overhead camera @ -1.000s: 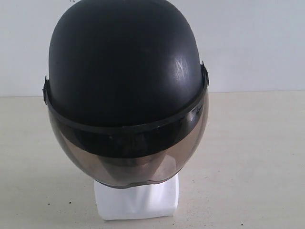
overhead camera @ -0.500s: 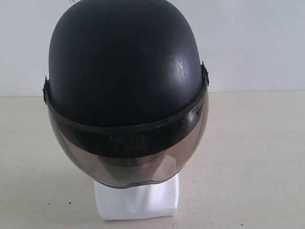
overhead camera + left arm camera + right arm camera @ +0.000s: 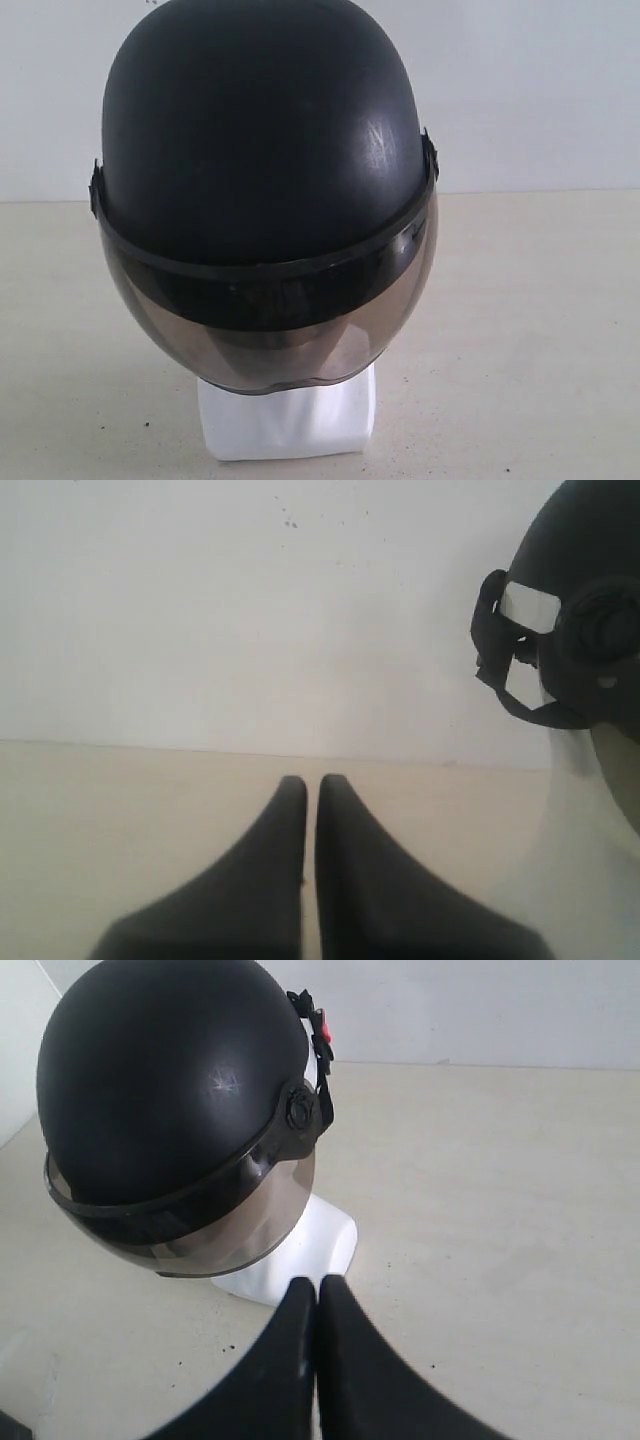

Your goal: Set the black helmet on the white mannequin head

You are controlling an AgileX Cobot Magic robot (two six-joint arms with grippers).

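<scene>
The black helmet [image 3: 260, 150] sat upright on the white mannequin head [image 3: 285, 420], its smoky visor [image 3: 270, 330] facing the exterior camera and veiling the face. The helmet's crown was cut off at that view's top edge. Bare tabletop [image 3: 530, 320] lay open on both sides. My left gripper [image 3: 311, 785] hung beside the helmet and my right gripper [image 3: 318, 1285] back from the head, both pinched closed and holding nothing.

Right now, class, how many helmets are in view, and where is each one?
1. The black helmet sits on the white mannequin head, on the table, visor down over the face. No other helmet shows in any view.
</scene>
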